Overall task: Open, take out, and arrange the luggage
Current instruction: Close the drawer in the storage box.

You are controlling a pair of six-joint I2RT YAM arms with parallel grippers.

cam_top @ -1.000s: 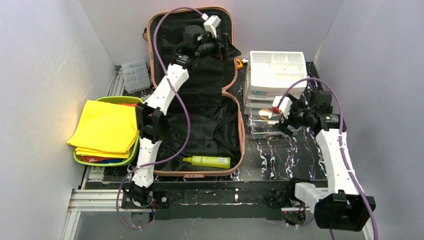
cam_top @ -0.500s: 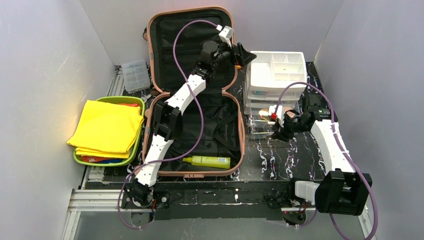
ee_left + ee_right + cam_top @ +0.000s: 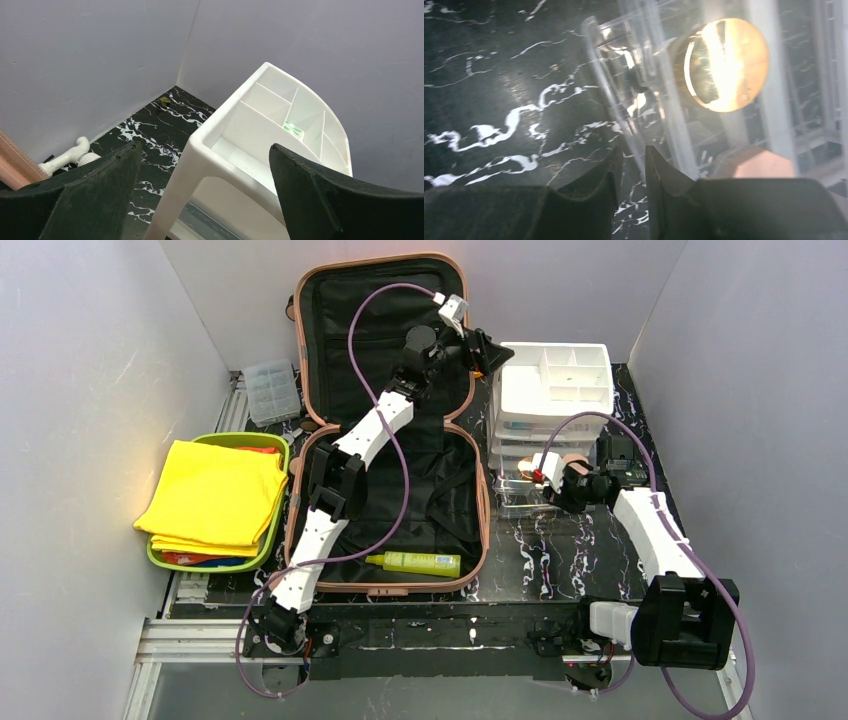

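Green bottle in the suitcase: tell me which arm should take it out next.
Left, probably. The green bottle lies in the near half of the luggage, close to the left arm's base, and the left gripper is open and empty. The right gripper is partly open at the clear drawer, outside the luggage.

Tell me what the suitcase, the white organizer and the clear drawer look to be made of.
The luggage: salmon-pink shell rim, probably hard plastic, with black fabric lining, slightly creased. The white organizer: glossy moulded plastic with rounded edges. The clear drawer: transparent plastic, perhaps acrylic; the tabletop shows through it, with sharp glints.
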